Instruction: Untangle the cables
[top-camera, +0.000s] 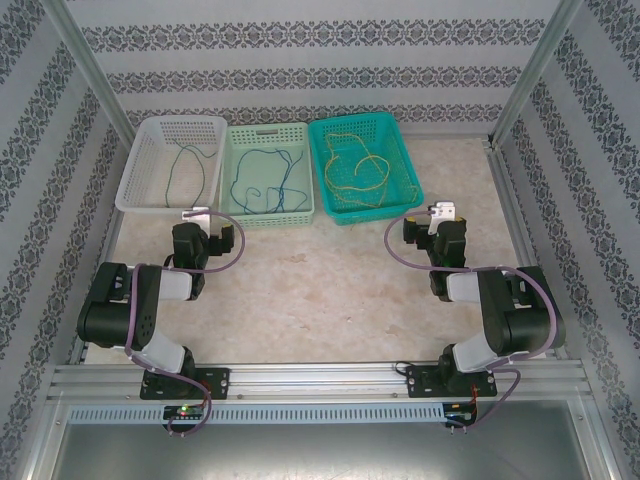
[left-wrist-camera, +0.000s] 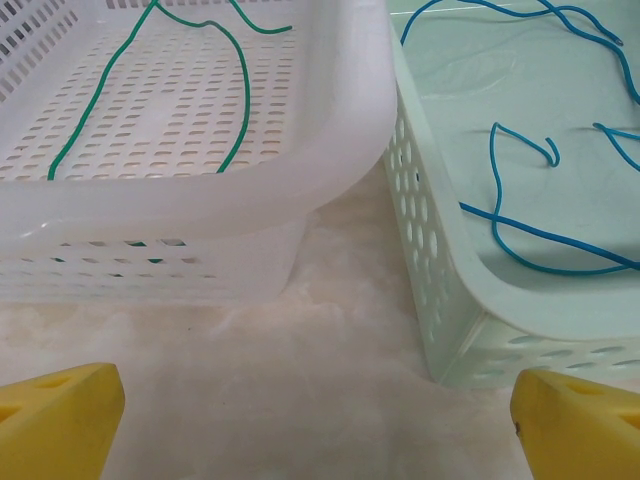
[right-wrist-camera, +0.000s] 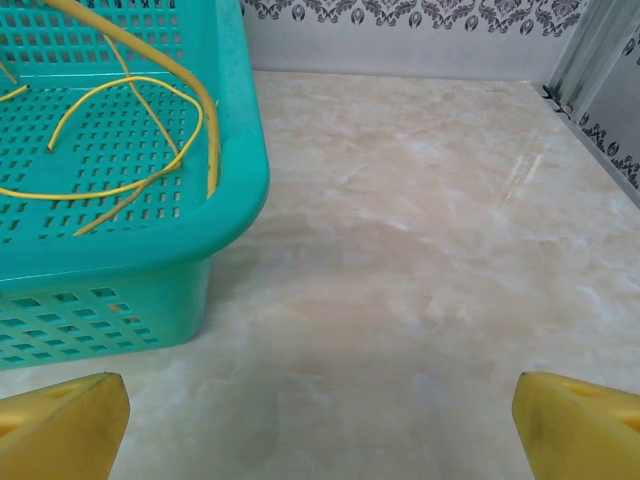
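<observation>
Both arms sit low on the desk (top-camera: 320, 290), nothing gripped.

Left jaws: spread wide, empty. Their yellow pads (left-wrist-camera: 60, 420) show in the bottom corners of the left wrist view. They face the gap between the white basket (left-wrist-camera: 200, 215) and the pale green basket (left-wrist-camera: 430, 230).

Right jaws: also spread wide, empty. I see them aimed at bare desk just right of the teal basket (right-wrist-camera: 150, 250), by its near corner.

Cables are apart, one per basket:
- green cable (left-wrist-camera: 245, 100) loops across the white basket's floor
- blue cable (left-wrist-camera: 493, 180) lies in the pale green basket
- yellow cable (right-wrist-camera: 207, 130) is coiled in the teal basket, with one strand against the inside of its right wall

From the top view I read the three baskets side by side in a row at the far side of the desk. Both jaws sit just short of that row.
</observation>
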